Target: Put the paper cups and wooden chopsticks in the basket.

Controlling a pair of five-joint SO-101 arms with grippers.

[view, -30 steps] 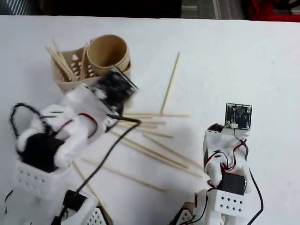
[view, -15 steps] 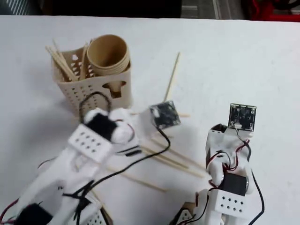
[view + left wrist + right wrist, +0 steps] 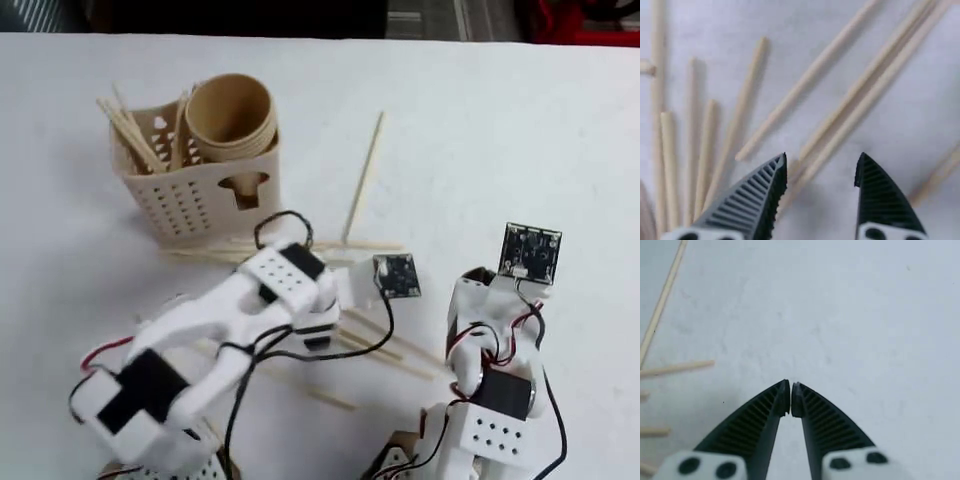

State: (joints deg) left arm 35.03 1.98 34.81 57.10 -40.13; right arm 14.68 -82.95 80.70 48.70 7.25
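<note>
High view gives us the basket (image 3: 200, 195) standing upright toward the far left of the table (image 3: 520, 130). The paper cups (image 3: 230, 112) are nested inside it, and a bundle of chopsticks (image 3: 128, 135) leans out at its left side. More wooden sticks lie loose on the table just in front of the basket. A single chopstick (image 3: 365, 175) lies at a steep angle beside it, and a scatter of loose chopsticks (image 3: 400, 355) spreads between our two arms.

Our left arm (image 3: 215, 330) stretches across that scatter. From its wrist camera we see our left jaws spread open and holding nothing, low above the sticks. A close-lying pair of chopsticks (image 3: 865, 95) runs slantwise toward the gap between the tips, and several others (image 3: 705, 150) fan out to one side. We cannot tell whether the tips touch the wood.

Our right arm (image 3: 495, 340) sits near the front edge of the table, to the right of the scatter. Our right jaws are closed tip to tip with nothing between them, above bare table, with a few chopstick ends (image 3: 677, 367) off to the side.
</note>
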